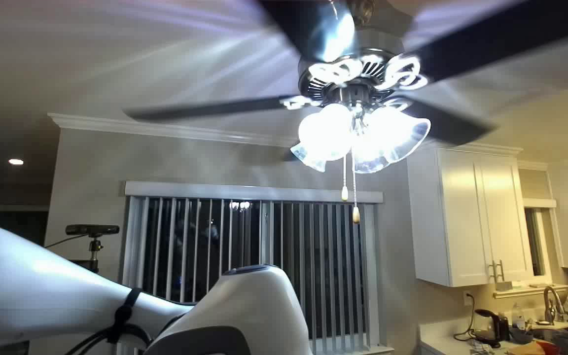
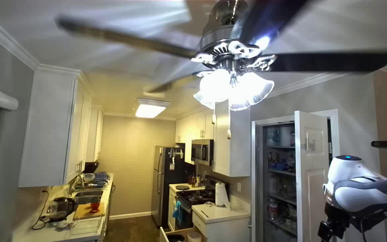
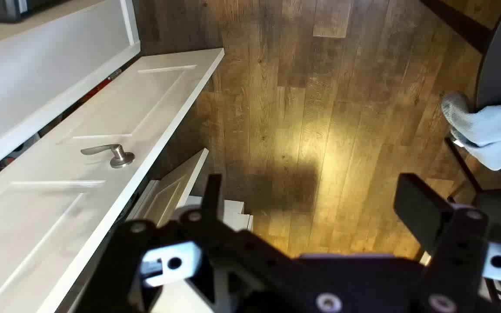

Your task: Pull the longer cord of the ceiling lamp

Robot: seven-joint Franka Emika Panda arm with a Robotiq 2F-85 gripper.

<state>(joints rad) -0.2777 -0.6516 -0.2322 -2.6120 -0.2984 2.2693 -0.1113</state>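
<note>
The ceiling lamp hangs high with lit glass shades and blurred dark blades in both exterior views (image 1: 355, 91) (image 2: 227, 63). The longer cord (image 1: 355, 213) hangs straight down below the shades and ends in a small pale knob; it also shows in an exterior view (image 2: 228, 133). A shorter pull chain (image 1: 344, 192) hangs beside it. My gripper (image 3: 311, 187) is open and empty in the wrist view, pointing down over the floor. In an exterior view the dark gripper (image 2: 326, 230) is low at the right, well below and apart from the cord. The wrist view shows neither lamp nor cord.
A white door with a lever handle (image 3: 121, 158) stands open at the left of the wrist view. A grey and pale-blue cloth and a dark chair are at the right. A camera on a stand (image 1: 91, 230) stands behind the arm. White wall cabinets (image 1: 471, 217) hang beyond the lamp.
</note>
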